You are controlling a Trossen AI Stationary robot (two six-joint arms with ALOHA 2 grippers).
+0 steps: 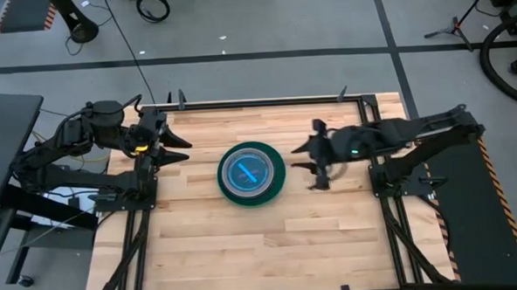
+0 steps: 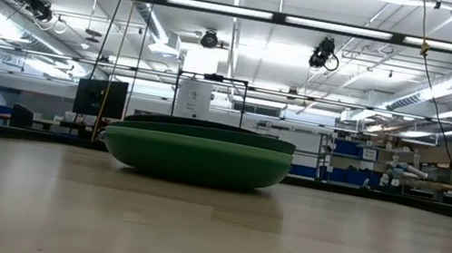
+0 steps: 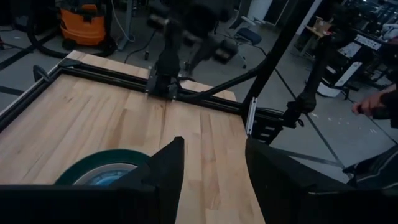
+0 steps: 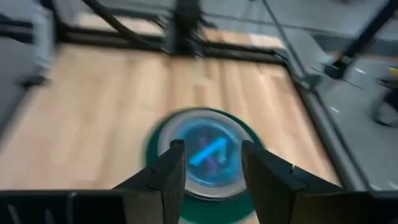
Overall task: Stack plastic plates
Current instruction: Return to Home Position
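The plate stack (image 1: 252,172) sits mid-table between two empty, part-open grippers, the right gripper (image 1: 300,157) nearer it than the left gripper (image 1: 186,152)

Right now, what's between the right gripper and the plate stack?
Nothing but bare table; the high view shows the right gripper open, apart from the plate stack.
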